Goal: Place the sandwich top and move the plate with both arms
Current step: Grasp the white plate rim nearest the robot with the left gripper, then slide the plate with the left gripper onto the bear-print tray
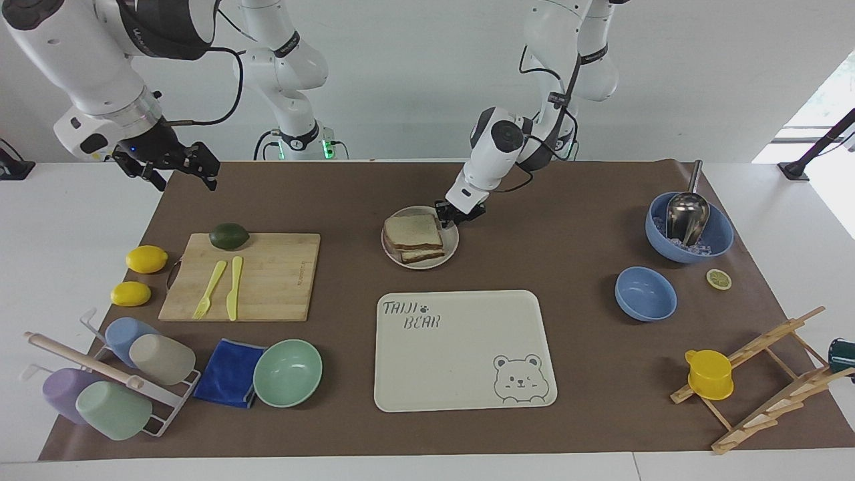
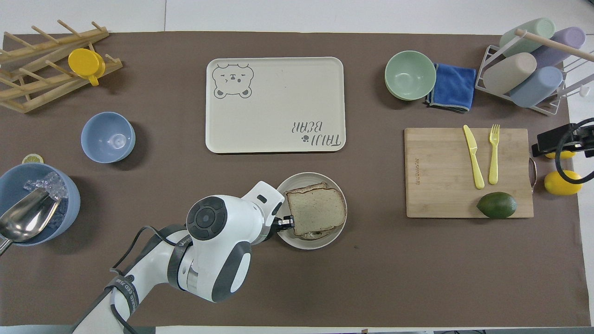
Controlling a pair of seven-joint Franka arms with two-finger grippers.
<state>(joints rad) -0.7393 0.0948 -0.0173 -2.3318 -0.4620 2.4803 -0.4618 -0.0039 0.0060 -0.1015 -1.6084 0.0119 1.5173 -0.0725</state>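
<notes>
Sandwich top [image 1: 413, 229]: soft, light; lies on the stack, frame centre.
Plate [image 1: 449, 252]: stiff, likely slippery; best taken by its rim.
Left gripper [image 1: 457, 215]: at plate rim; jaw state unclear.
Right gripper [image 1: 179, 166]: open, upper left, waiting.

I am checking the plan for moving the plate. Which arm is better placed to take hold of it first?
The left. Its claw is already at the rim of the plate, beside the sandwich top. The right claw waits over the table edge, away from it.

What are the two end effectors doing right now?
Left end effector: down at the plate's rim; open or closed cannot be told.
Right end effector: open, empty, waiting above the table's edge.
</notes>
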